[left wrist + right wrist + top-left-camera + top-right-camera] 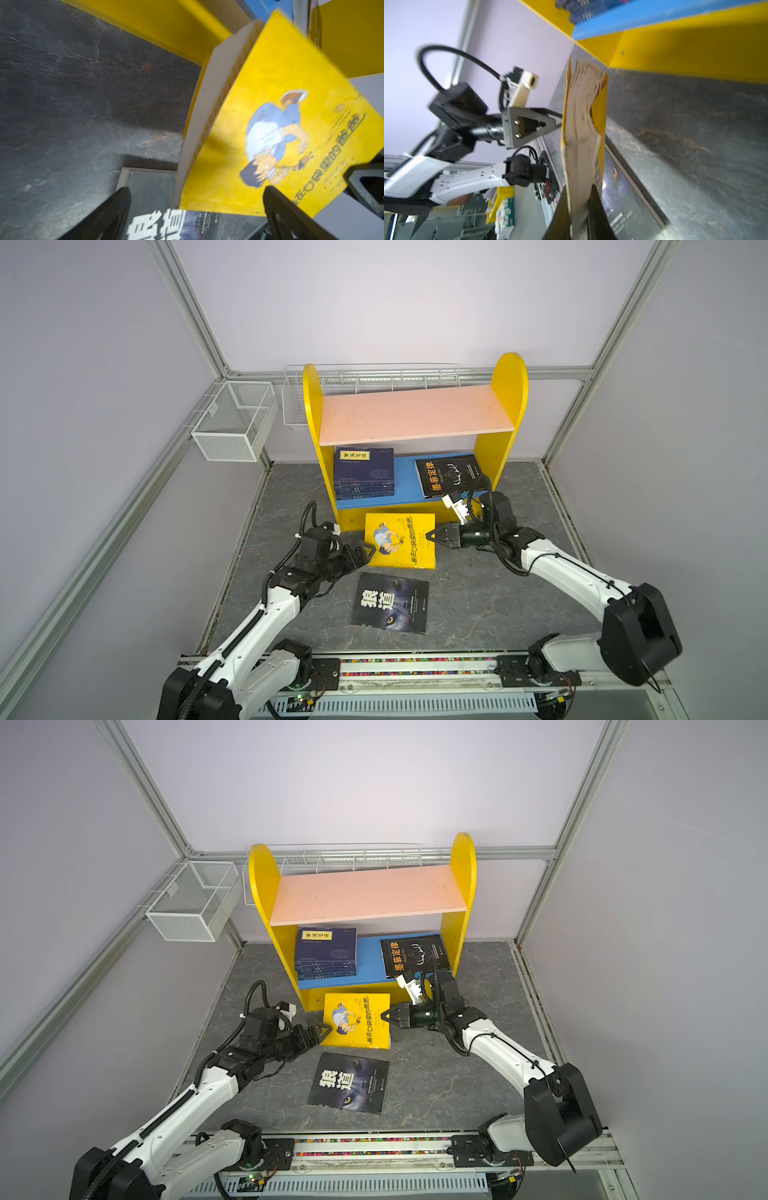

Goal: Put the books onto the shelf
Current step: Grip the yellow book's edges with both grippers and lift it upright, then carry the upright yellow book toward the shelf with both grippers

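My right gripper (432,536) (579,187) is shut on the right edge of the yellow cartoon-cover book (399,539) (581,128), which hangs tilted just in front of the shelf (509,381). At the book's left edge, my left gripper (370,551) (196,188) stands wide open, its fingers either side of that edge. The wolf-eye book (390,603) (158,226) lies flat on the dark table, nearer than the yellow one. On the blue lower board sit a stack of navy books (363,470) at the left and a black book (449,475) at the right. The pink upper board (415,414) is bare.
A white mesh basket (235,423) hangs on the left wall frame. A wire rack (374,377) runs behind the shelf. The arms' base rail (415,668) borders the table's front edge.
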You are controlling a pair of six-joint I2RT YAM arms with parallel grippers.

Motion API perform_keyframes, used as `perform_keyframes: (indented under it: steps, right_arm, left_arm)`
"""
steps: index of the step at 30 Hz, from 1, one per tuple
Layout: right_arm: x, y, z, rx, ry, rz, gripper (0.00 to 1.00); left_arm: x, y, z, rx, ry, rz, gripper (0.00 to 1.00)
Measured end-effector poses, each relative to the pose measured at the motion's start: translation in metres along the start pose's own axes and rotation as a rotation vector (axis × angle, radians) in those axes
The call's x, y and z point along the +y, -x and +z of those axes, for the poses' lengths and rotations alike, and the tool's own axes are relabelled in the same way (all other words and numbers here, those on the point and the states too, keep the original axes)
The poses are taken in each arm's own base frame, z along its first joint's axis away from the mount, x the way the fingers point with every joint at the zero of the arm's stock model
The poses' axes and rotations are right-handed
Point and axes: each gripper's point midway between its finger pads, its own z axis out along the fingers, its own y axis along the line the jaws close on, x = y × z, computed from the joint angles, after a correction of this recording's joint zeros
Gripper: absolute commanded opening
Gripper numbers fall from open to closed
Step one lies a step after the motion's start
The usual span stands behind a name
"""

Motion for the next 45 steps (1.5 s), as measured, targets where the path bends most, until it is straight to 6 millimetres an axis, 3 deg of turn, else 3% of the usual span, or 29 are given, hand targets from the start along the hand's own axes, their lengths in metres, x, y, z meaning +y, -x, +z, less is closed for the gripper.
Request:
perform_keyframes:
  steps: [8,10,13,19,20,21,23,26,30,38,45]
  right_arm:
    - [0.025,0.005,-0.016,-0.015,0.093,-0.002,0.06]
    - [0.027,0.003,-0.016,-0.006,0.103,-0.001,0.07]
    - [0.029,0.0,-0.018,0.003,0.106,0.006,0.07]
    - [0.028,0.0,-0.024,-0.004,0.086,0.006,0.08]
    - [0.024,-0.001,-0.024,-0.005,0.071,0.012,0.12]
    - [0.019,-0.001,-0.024,-0.007,0.049,0.021,0.18]
    - [0.009,-0.002,-0.025,-0.014,0.003,0.046,0.53]
    - [0.001,-0.003,-0.026,-0.031,-0.052,0.063,0.66]
    - [-0.007,-0.003,-0.031,-0.073,-0.112,0.07,0.67]
    - [-0.007,-0.006,-0.033,-0.114,-0.091,0.097,0.65]
    - [0.018,0.0,-0.025,-0.136,0.01,0.082,0.6]
  left_arm:
    - [-0.036,-0.007,-0.001,0.055,-0.213,0.013,0.99]
    - [-0.045,-0.006,-0.002,0.055,-0.259,0.029,0.92]
    - [-0.058,-0.004,-0.006,0.051,-0.324,0.054,0.72]
    - [-0.075,0.004,-0.013,0.027,-0.407,0.05,0.03]
    - [-0.079,0.006,-0.015,0.025,-0.426,0.052,0.0]
    - [-0.083,0.008,-0.017,0.015,-0.441,0.058,0.0]
    - [-0.088,0.009,-0.02,0.009,-0.46,0.067,0.0]
    - [-0.093,0.01,-0.023,0.0,-0.48,0.07,0.0]
    - [-0.105,0.019,-0.033,-0.064,-0.533,0.081,0.0]
    - [-0.109,0.039,-0.044,-0.205,-0.556,0.061,0.0]
    - [-0.117,0.039,-0.041,-0.213,-0.579,0.068,0.0]
